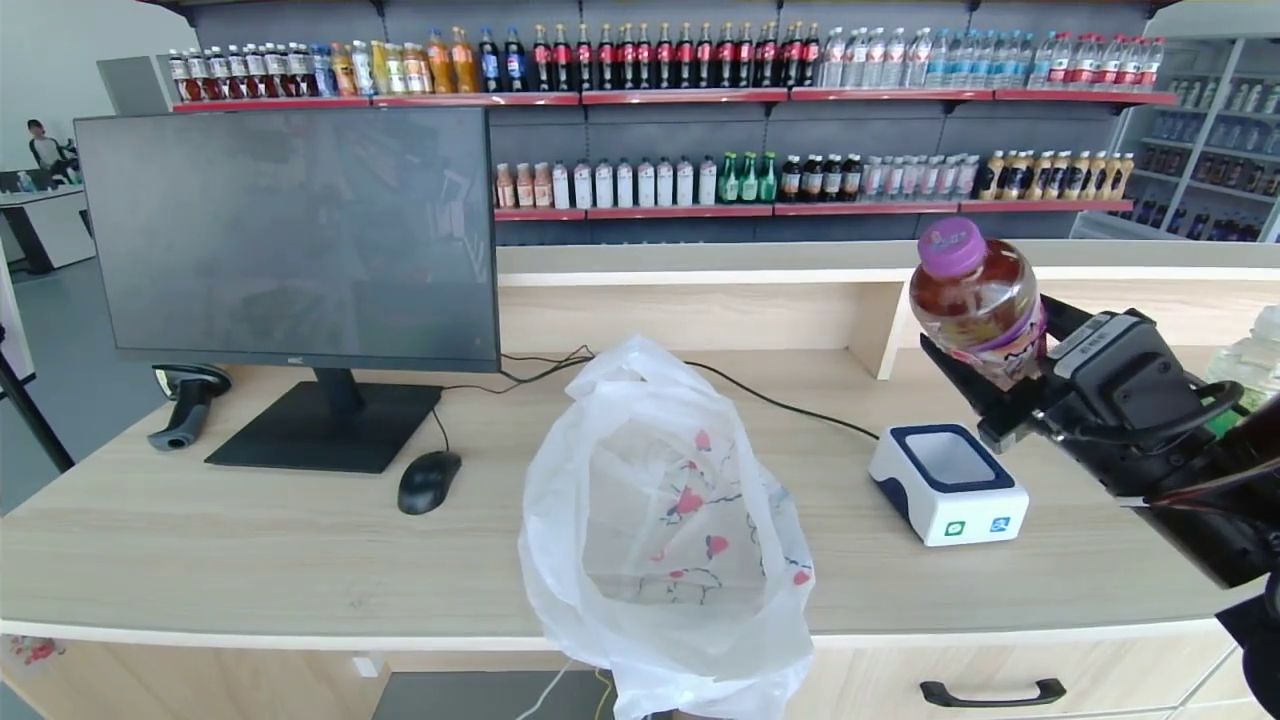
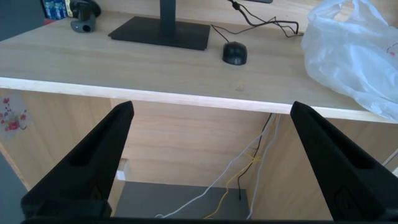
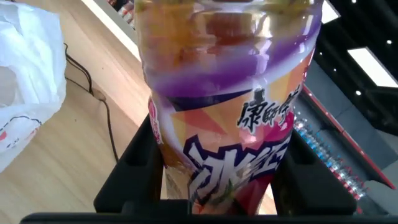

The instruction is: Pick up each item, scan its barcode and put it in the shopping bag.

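Note:
My right gripper (image 1: 985, 385) is shut on a purple-capped bottle (image 1: 980, 300) of brown drink with a purple label, held tilted in the air just above and behind the white and blue barcode scanner (image 1: 946, 484). In the right wrist view the bottle (image 3: 230, 106) sits clamped between the black fingers (image 3: 134, 168). A translucent white shopping bag (image 1: 665, 540) with red flower print stands open at the counter's front middle. My left gripper (image 2: 205, 155) is held open just in front of the counter's front edge, in front of the cabinet, with nothing between its fingers. The bag (image 2: 354, 53) lies off to one side.
A monitor (image 1: 290, 240) on a black stand, a black mouse (image 1: 429, 481) and a handheld scanner (image 1: 187, 402) occupy the counter's left. Cables run behind the bag. Another clear bottle (image 1: 1250, 365) stands at the far right. A raised wooden ledge (image 1: 700, 270) borders the back.

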You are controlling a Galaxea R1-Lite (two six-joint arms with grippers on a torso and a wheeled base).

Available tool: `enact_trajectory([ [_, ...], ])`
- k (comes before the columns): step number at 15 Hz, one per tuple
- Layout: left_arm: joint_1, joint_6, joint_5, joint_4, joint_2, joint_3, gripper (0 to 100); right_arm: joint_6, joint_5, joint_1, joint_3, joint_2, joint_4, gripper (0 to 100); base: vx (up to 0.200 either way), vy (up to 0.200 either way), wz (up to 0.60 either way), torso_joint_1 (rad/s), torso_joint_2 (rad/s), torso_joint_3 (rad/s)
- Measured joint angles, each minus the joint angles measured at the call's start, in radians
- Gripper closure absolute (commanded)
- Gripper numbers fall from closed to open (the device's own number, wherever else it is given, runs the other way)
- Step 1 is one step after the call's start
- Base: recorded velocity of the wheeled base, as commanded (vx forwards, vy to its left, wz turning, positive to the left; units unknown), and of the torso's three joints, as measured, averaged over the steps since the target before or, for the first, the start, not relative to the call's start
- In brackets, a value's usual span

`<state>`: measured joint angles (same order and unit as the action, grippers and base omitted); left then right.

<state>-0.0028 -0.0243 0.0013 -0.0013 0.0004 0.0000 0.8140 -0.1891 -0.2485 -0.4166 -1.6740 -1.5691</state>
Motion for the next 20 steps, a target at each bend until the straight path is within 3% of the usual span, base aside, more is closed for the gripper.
enact_trajectory([
  [4, 0.001, -0.003, 0.001, -0.001, 0.000, 0.000, 0, 0.118, -0.001, 0.000, 0.019, -0.018, -0.001, 100, 0.000, 0.000, 0.00, 0.000, 0.00, 0.000],
  [11, 0.003, -0.008, 0.001, -0.002, 0.000, 0.000, 0, 0.208, -0.010, 0.004, 0.089, -0.043, 0.000, 100, 0.000, 0.000, 0.00, 0.000, 0.00, 0.000],
  [16, 0.003, -0.009, 0.001, -0.001, 0.000, 0.000, 0, 0.329, -0.220, 0.046, 0.037, -0.117, -0.001, 100, 0.000, 0.000, 0.00, 0.000, 0.00, 0.000],
  [20, 0.003, -0.010, 0.001, -0.001, 0.000, 0.000, 0, 0.373, -0.242, 0.069, 0.016, -0.163, -0.001, 100, 0.000, 0.000, 0.00, 0.000, 0.00, 0.000],
])
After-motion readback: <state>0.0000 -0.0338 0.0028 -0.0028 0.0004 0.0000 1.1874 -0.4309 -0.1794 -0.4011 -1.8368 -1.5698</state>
